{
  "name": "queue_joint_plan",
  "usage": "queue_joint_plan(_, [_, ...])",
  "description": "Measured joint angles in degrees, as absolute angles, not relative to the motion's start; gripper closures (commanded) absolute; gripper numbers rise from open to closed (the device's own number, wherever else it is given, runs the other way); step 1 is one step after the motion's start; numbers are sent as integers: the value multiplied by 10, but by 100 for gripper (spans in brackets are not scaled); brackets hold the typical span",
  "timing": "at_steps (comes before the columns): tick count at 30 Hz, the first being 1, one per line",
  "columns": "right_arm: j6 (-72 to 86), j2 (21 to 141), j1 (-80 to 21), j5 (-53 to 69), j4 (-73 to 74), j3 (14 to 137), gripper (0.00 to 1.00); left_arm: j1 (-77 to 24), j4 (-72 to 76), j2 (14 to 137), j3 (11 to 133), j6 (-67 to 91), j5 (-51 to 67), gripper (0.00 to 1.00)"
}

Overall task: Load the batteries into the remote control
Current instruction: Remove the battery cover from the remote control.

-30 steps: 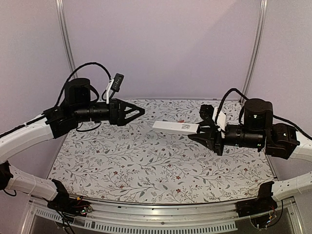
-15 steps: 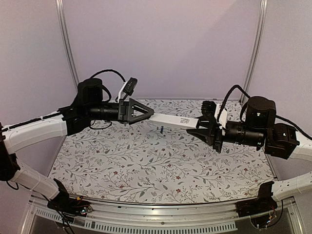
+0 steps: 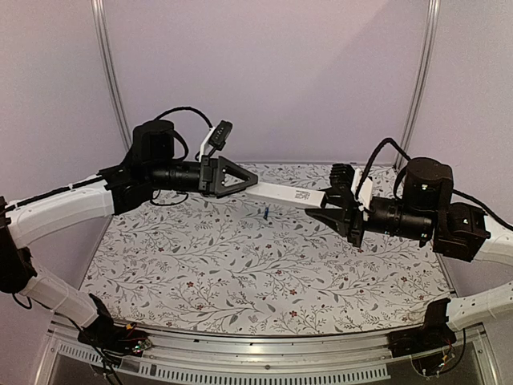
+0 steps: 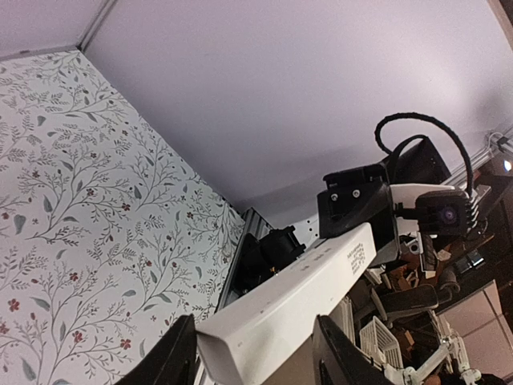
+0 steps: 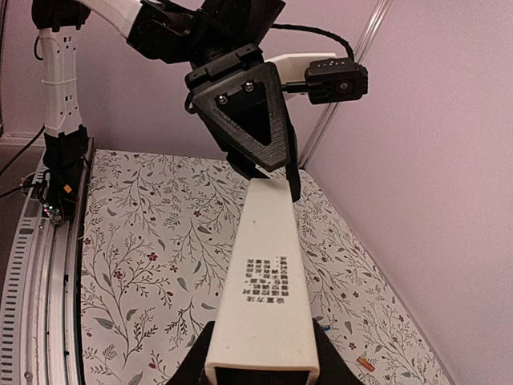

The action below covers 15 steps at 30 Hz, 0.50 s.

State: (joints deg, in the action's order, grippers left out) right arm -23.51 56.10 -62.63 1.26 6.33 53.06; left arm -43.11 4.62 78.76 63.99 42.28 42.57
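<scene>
The white remote control (image 3: 284,194) hangs level above the table, stretched between both arms. My right gripper (image 3: 319,207) is shut on its right end, with a finger against each side (image 5: 260,357). My left gripper (image 3: 252,181) straddles the other end, which lies between its jaws (image 4: 255,341). Whether those jaws press on the remote control (image 4: 304,281) is not clear. A blue battery (image 3: 264,212) lies on the table under the remote control (image 5: 268,265). The right wrist view shows the blue battery (image 5: 325,327) and an orange-red battery (image 5: 366,363) nearby.
The table (image 3: 240,273) has a floral cloth, with purple walls close behind and on both sides. A metal rail (image 3: 264,353) runs along the near edge by the arm bases. The left wrist camera (image 5: 337,80) juts out above the left gripper.
My left arm has swung right and brought its gripper around the remote control's free end, and the jaws have narrowed. The right arm has raised the remote control slightly toward it.
</scene>
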Motion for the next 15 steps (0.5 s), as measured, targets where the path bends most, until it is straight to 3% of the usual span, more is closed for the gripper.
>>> queue_joint_plan(7, [-238,559,-626,9,58,531,100,-431,35,795,653,416,427,50])
queue_joint_plan(11, [-239,559,-626,7,55,531,100,-434,33,803,653,417,430,34])
queue_joint_plan(15, [-239,559,-626,7,47,531,100,-438,23,805,653,416,428,35])
